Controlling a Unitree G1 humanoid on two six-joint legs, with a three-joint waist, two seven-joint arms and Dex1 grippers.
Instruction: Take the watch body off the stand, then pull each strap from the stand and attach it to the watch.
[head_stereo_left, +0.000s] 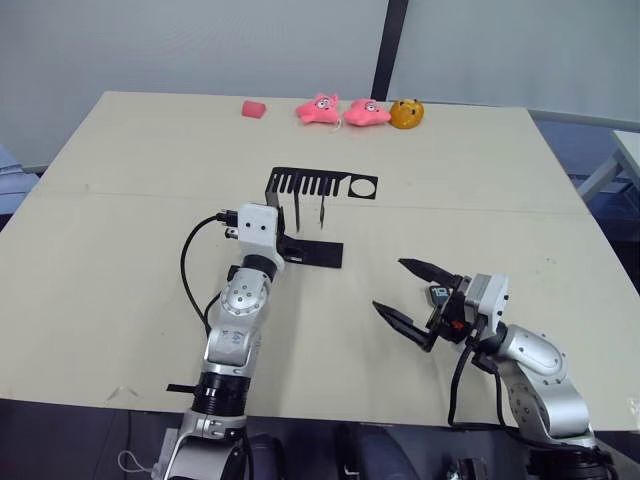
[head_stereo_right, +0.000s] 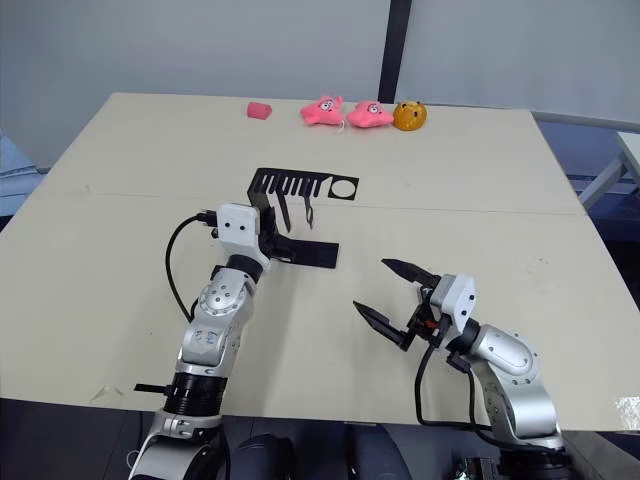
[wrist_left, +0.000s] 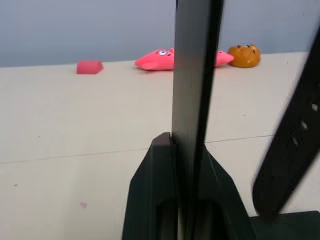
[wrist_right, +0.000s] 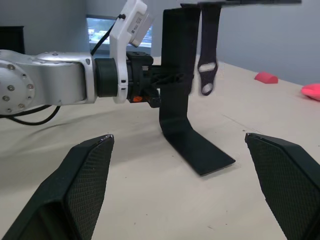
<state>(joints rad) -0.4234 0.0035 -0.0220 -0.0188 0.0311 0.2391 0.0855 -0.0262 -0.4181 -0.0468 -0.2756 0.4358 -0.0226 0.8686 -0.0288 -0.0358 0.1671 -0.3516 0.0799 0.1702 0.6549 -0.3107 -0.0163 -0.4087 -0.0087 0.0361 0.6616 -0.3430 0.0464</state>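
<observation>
The black stand (head_stereo_left: 318, 186) is on the table, with its base (head_stereo_left: 316, 253) flat. Two dark straps (head_stereo_left: 298, 211) (head_stereo_left: 322, 208) hang from its slotted top plate. My left gripper (head_stereo_left: 279, 236) is shut on the stand's narrow upright (wrist_left: 192, 75), one finger (wrist_left: 152, 195) on each side. My right gripper (head_stereo_left: 414, 294) hovers open near the table's front right, with nothing between its wide-apart fingers (wrist_right: 82, 187). It points toward the stand. The watch body (head_stereo_left: 439, 295), its black screen showing white digits, sits by the base of the right gripper's fingers. Whether it rests on the table is unclear.
Along the far edge are a small red block (head_stereo_left: 253, 108), two pink plush toys (head_stereo_left: 320, 109) (head_stereo_left: 366, 113) and an orange plush toy (head_stereo_left: 406, 113). The table's front edge (head_stereo_left: 330, 412) runs close under both arms.
</observation>
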